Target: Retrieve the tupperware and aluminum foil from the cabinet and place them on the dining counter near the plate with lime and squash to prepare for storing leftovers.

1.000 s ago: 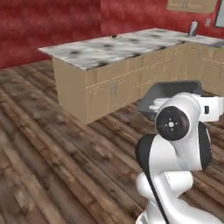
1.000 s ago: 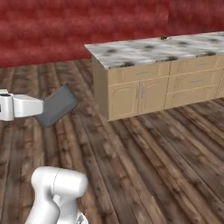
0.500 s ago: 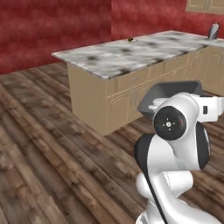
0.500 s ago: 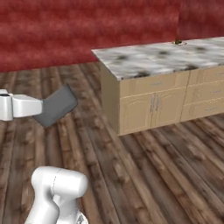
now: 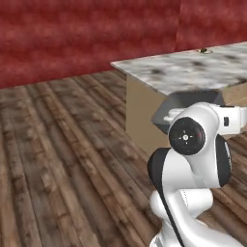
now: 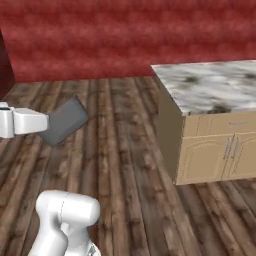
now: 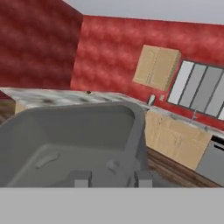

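- Gripper [image 7: 109,178] closed on the near wall of the tupperware [image 7: 74,144]; finger tips well apart at the bottom of the hand view, clamped on the tub's rim; fingers themselves hidden behind the arm's white link in both base views.
- Tupperware [image 6: 64,120] carried in the air above the wooden floor [image 6: 120,165], tilted, just off the end of the white arm at the left edge of the right base view.
- Same dark grey tub [image 5: 185,103] seen in the left base view behind the arm's upper joint, in front of the counter's end panel, partly covered by the arm.
- Tub empty inside, low walls and rounded corners plain in the hand view.
- Dining counter [image 6: 215,85] with marbled grey-white top to the right of the tub, well apart from it; tan doors with silver handles below.
- Small dark item on the far part of that top [image 5: 203,50]; too small to identify.
- Red wall [image 6: 100,40] behind; in the hand view a tan wall cabinet [image 7: 156,66] beside a window [image 7: 199,89].
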Controlling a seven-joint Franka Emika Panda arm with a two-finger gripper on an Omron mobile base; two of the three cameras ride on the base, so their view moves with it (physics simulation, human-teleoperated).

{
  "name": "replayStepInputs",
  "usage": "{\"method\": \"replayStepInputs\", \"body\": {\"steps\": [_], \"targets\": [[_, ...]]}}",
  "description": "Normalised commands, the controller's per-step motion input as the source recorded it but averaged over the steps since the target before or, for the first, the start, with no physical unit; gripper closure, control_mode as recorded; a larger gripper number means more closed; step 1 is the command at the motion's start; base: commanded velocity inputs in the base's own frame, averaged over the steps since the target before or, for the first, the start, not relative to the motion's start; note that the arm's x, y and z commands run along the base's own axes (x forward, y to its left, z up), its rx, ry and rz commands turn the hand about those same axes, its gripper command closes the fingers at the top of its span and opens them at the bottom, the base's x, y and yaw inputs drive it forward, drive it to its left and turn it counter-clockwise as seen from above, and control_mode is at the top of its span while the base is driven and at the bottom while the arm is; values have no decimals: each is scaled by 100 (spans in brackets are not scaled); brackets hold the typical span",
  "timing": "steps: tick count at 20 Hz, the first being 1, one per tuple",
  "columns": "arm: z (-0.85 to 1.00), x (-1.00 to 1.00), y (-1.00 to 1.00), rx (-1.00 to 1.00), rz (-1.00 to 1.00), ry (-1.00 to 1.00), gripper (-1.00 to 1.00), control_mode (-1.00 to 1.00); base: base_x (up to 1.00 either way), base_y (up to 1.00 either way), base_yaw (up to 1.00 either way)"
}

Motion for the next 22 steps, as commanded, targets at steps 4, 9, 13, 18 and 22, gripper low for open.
{"method": "replayStepInputs", "body": {"steps": [4, 9, 13, 18, 22], "targets": [[0, 0, 0, 0, 0, 0, 100, 100, 100, 23, 41], [0, 0, 0, 0, 0, 0, 100, 100, 100, 15, 37], [0, 0, 0, 0, 0, 0, 100, 100, 100, 12, 26], [0, 0, 0, 0, 0, 0, 100, 100, 100, 18, 13], [0, 0, 0, 0, 0, 0, 100, 100, 100, 30, 2]]}}
